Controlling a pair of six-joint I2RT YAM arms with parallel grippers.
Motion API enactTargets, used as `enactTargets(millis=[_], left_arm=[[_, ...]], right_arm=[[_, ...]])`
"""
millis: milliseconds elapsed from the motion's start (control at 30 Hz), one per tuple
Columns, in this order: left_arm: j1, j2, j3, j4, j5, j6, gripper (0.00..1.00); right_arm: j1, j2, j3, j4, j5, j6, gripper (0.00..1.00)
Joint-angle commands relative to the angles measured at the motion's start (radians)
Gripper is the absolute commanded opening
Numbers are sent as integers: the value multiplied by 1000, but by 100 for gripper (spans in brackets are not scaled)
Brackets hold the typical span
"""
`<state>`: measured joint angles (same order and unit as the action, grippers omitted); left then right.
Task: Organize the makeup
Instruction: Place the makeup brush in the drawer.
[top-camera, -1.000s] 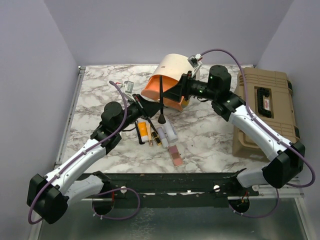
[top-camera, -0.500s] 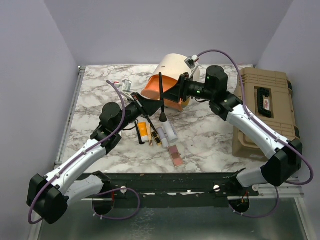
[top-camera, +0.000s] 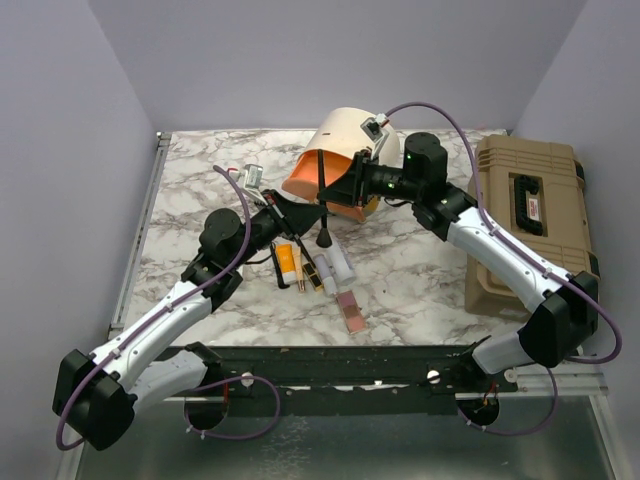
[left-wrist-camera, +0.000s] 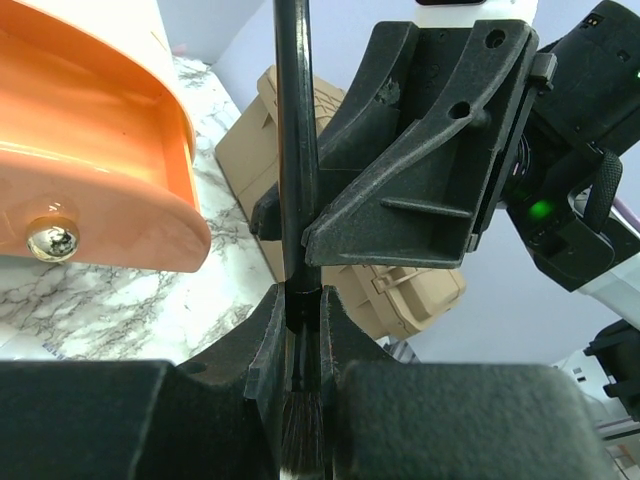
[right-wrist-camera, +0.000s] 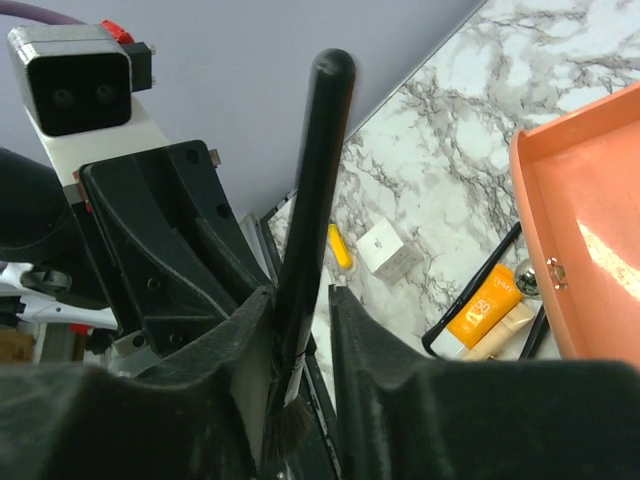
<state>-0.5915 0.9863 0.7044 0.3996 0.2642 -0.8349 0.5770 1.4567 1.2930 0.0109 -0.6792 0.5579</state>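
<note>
My left gripper (left-wrist-camera: 302, 312) stays clamped on the black makeup brush (left-wrist-camera: 297, 150), bristles down, just in front of the orange-lined case (top-camera: 345, 130). My right gripper (right-wrist-camera: 300, 300) has narrowed around the handle without pinching it yet. A handover looks to be starting.

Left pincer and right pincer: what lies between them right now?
A short stretch of the black brush handle, clamped by the left pincer and straddled by the right pincer; left wrist view.
</note>
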Motion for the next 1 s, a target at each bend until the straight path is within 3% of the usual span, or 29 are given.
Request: enactTargets(millis=[0, 233, 267, 333, 400, 533, 733, 967], left_arm=[[-6, -26, -8, 41, 9, -1, 0], [-7, -28, -14, 41, -1, -4, 0], [-7, -26, -13, 41, 1, -4, 7], [-6, -15, -7, 36, 6, -6, 41], [-7, -6, -2, 27, 8, -4, 58], [-6, -8, 6, -7, -5, 13, 71], [-7, -69, 25, -150, -127, 93, 85], [-5, -74, 56, -360, -330, 130, 87]], right_arm=[[7, 12, 25, 21, -26, -3, 28], [7, 3, 22, 19, 2, -2, 17], [6, 0, 22, 13, 12, -3, 16], [6, -4, 24, 2, 25, -8, 14], [6, -4, 27, -6, 36, -10, 10], [7, -5, 39, -52, 86, -17, 6], [7, -16, 71, -128, 215, -61, 5], [5, 12, 264, -361, 523, -204, 5]])
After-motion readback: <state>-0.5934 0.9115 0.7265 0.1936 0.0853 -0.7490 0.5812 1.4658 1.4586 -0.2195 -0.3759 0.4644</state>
